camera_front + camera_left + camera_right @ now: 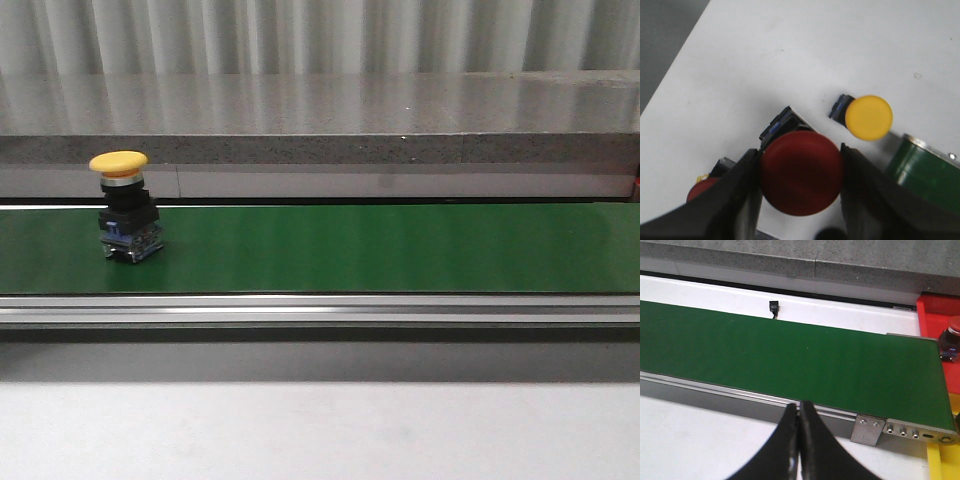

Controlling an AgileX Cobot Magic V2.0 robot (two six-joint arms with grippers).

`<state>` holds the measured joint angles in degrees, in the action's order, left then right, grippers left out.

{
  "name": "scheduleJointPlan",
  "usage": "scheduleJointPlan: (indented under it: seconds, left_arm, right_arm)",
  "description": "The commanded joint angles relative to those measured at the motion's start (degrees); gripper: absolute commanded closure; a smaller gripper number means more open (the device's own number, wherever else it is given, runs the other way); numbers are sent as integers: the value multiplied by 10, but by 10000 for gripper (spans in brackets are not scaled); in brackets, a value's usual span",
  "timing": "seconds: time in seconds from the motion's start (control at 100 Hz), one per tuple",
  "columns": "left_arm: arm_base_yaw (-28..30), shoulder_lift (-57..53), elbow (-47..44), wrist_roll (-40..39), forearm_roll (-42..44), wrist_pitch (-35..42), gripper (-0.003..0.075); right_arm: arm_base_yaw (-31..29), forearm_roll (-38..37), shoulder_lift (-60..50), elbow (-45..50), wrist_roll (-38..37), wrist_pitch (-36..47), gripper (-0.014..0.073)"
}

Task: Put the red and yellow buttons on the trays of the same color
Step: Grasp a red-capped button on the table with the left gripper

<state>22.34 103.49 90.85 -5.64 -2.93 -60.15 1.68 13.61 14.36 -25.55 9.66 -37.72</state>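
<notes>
My left gripper (800,151) is shut on the cap of a red button (801,175), one finger on each side; the button's black body shows beyond the cap. On the white table past it stands a yellow button (869,117). A second red button (701,189) peeks out beside one finger. Another yellow button (122,205) stands upright on the green belt (380,250) at its left end. My right gripper (799,407) is shut and empty over the white table before the belt. At the belt's end sit a red tray (930,310), holding a red button (952,327), and a yellow tray (942,462).
The belt's metal side rail (320,310) runs along the front edge, with a bracket (868,429) at its end. The roller end of the belt (927,172) lies close to the table's yellow button. A small black sensor (773,307) stands behind the belt, before a grey stone ledge (320,150).
</notes>
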Motion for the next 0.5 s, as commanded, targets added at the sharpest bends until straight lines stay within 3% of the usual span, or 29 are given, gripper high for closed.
scheduleJointPlan:
  seconds: [0.0,0.22,0.49]
  left_arm:
    - [-2,-70,-22,21,-24,21,565]
    - [-38,-137,-102,22,-37,34,565]
    - [-121,-142,-150,22,-47,60,565]
  right_arm:
    - [0,8,5,-13,2,40,659]
    - [0,8,5,-13,2,40,659]
    - [0,8,5,-13,2,40,659]
